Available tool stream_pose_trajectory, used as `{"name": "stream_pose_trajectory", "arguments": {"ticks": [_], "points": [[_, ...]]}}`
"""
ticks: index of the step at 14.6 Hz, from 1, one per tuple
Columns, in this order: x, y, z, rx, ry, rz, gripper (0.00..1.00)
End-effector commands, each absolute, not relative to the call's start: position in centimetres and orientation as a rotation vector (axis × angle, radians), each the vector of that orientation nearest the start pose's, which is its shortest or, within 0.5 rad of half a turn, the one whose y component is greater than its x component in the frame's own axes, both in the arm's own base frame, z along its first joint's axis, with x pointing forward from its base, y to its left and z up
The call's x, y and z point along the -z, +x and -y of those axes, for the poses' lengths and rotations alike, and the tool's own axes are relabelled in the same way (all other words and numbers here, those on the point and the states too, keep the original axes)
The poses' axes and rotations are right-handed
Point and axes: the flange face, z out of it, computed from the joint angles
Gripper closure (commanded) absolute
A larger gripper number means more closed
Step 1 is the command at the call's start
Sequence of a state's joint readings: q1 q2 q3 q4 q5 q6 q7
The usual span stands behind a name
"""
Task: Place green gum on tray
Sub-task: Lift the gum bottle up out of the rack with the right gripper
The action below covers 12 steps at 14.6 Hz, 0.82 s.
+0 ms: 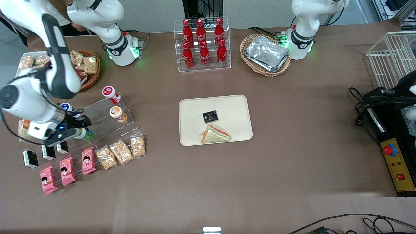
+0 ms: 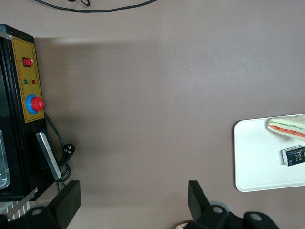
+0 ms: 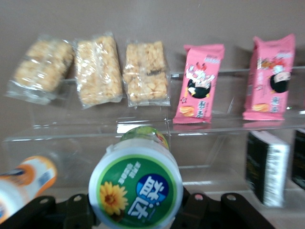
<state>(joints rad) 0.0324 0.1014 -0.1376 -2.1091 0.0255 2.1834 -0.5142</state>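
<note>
1. My gripper (image 1: pixel 79 132) is over the clear acrylic step rack (image 1: pixel 107 122), fingers (image 3: pixel 78 210) pinching the green gum (image 3: pixel 136 188) by its lid, one pad on each side.
2. The bottle stands roughly upright in my grip, its translucent green body poking out past my fingertips in the front view, its round white-rimmed lid with the sunflower label filling my wrist camera.
3. Beside it on the rack sits the orange-lidded bottle (image 1: pixel 117 113), and one step farther from the front camera a red-lidded bottle (image 1: pixel 110 92); both are smooth little cylinders.
4. On the rack's lowest step, nearer the front camera, are crinkly clear bags of puffed-grain snacks (image 3: pixel 97 69) and glossy pink wafer packets (image 3: pixel 198 83), with small black boxes (image 3: pixel 267 167) one step farther back.
5. Progress, as I judge it: the grasp is made, but the carry is not. The gum is at the rack, well apart from the cream tray (image 1: pixel 188 130).
6. That tray, flat, matte, round-cornered and low-rimmed, lies toward the parked arm's end from the rack, holding a wrapped sandwich (image 1: pixel 216 134) and a black packet (image 1: pixel 210 116).
7. Left to do: lift, travel, set down on a bare part of the tray.
</note>
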Motion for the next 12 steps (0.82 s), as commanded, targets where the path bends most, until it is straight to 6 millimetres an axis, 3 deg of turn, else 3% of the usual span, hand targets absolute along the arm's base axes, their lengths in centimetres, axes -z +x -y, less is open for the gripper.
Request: {"name": "stream_pose_trajectory", "arguments": {"ticks": [1, 6, 8, 10, 12], "points": [[-44.2, 57.8, 5.5, -0.065, -3.045, 0.600, 0.71], [-53.6, 58.3, 5.0, -0.093, -3.027, 0.618, 0.71], [-56.7, 58.2, 3.8, -0.091, -3.026, 0.604, 0.70], [-58.1, 57.7, -0.6, -0.097, -3.031, 0.516, 0.70], [-58.9, 56.7, -6.9, -0.106, -3.037, 0.379, 0.70]]}}
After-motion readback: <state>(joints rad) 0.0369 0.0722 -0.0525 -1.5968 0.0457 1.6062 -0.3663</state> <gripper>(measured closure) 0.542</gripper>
